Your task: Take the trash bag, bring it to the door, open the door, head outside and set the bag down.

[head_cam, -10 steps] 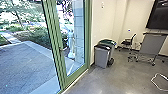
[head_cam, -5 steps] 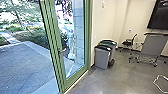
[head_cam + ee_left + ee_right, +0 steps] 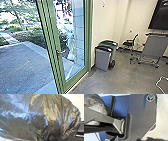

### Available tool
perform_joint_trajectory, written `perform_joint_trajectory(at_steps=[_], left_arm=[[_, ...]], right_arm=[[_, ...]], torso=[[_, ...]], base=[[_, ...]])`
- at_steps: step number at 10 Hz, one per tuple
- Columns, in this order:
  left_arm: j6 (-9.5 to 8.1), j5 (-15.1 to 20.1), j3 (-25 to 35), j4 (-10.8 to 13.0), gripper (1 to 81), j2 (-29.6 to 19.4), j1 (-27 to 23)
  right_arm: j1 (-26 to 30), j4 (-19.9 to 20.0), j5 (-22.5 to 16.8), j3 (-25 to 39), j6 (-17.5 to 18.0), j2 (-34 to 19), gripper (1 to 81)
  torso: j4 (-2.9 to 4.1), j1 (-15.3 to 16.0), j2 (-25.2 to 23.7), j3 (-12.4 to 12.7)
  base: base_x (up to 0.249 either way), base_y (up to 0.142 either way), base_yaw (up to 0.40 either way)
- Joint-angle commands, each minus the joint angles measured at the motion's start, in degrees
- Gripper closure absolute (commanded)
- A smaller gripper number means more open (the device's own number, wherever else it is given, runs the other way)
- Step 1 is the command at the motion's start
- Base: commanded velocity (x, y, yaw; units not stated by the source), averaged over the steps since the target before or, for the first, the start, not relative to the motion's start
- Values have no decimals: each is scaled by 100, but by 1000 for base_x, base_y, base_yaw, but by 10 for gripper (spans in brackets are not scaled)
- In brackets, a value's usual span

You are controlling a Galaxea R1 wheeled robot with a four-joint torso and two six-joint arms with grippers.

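Note:
The dark, shiny trash bag (image 3: 25, 119) looms large in the left wrist view. Its creased plastic draws together at my left gripper (image 3: 43, 138), which is shut on it. Part of the trash bag (image 3: 94, 103) also appears in the right wrist view, beyond a jointed bar of my own body. In the head view, the green-framed glass door (image 3: 51, 47) stands ahead and to the left, with a metal handle (image 3: 60, 52) on its upright.
Grey bins (image 3: 103, 58) with dark and green lids stand against the wall right of the door. Farther right are a chair (image 3: 130, 43) and a wheeled grey table (image 3: 156, 46). A white cable or frame (image 3: 160, 81) lies on the floor. Outside is a paved yard (image 3: 27, 67).
The head view has shifted slightly as the camera moved: the door's upright stands farther left, and the bins a little farther right and lower.

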Motion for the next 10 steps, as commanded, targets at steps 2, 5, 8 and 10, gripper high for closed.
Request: perform_joint_trajectory(at_steps=[2,5,8,10], left_arm=[[38,346,27,47,811,-17,-213],[38,337,27,39,811,-17,-213],[38,337,27,39,811,0,-213],[38,337,27,39,811,-8,-213]], right_arm=[[128,-54,-193,899,30,-452,10],[128,-89,-158,1111,-32,-514,10],[110,-89,-158,882,-23,-382,10],[93,-98,-158,671,-23,-259,10]], torso=[[0,0,0,0],[0,0,0,0],[0,0,0,0],[0,0,0,0]], base=[[135,0,0],[135,0,0],[135,0,0],[135,0,0]])
